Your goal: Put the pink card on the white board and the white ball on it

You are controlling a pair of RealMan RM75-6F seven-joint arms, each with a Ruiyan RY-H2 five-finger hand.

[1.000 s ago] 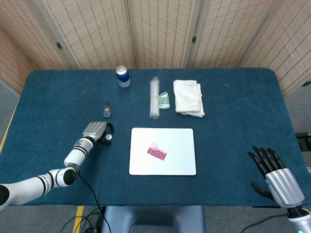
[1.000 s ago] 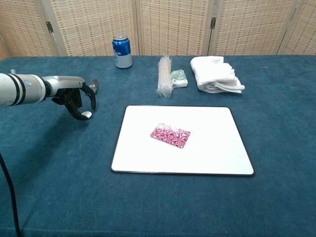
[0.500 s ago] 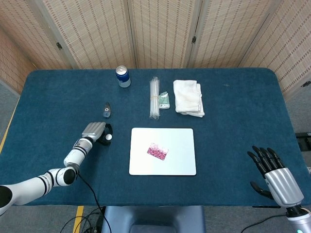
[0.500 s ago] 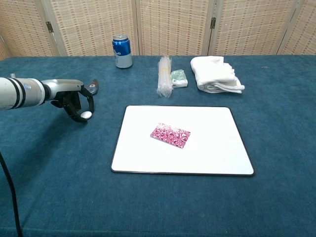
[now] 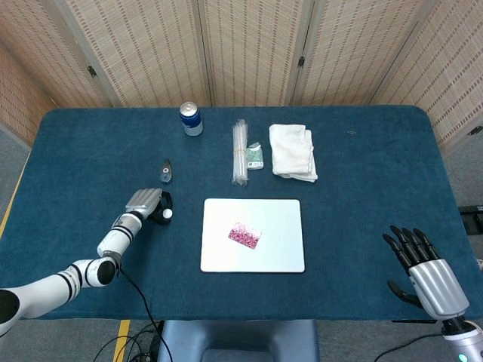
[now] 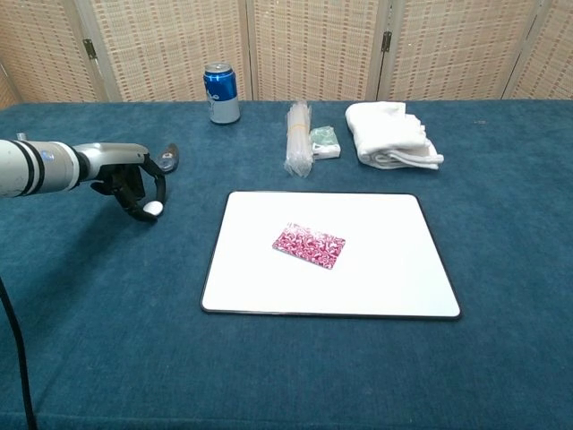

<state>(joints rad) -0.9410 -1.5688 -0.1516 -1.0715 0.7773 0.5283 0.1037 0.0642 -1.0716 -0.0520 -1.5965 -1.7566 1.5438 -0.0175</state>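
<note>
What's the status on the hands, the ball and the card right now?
Left hand grips the white ball, left of the white board. Right hand open, idle. Pink card on board. Path clear.

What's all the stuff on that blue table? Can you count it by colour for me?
White: 3 — board, ball, towel
Pink: 1 — card
Blue: 1 — can
Clear: 1 — straw bundle
Green: 1 — small packet
Dark: 1 — small object
Total: 8
</note>
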